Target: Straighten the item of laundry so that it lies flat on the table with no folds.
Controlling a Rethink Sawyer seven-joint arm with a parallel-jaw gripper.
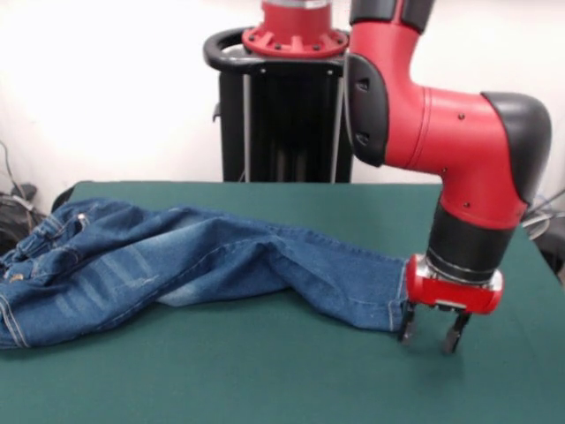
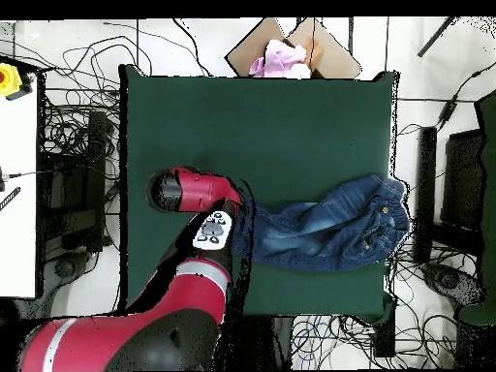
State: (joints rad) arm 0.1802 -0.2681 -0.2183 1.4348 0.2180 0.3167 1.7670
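Jeans lie long across the green surface in the front view; the waist end is bunched at the left edge, and the legs reach right, one folded over the other; the tool hangs just right of the leg hem, its two fingers apart and holding nothing. From overhead, the jeans sit near the right side of the surface; a cardboard box with pink cloth waits beyond the top edge.
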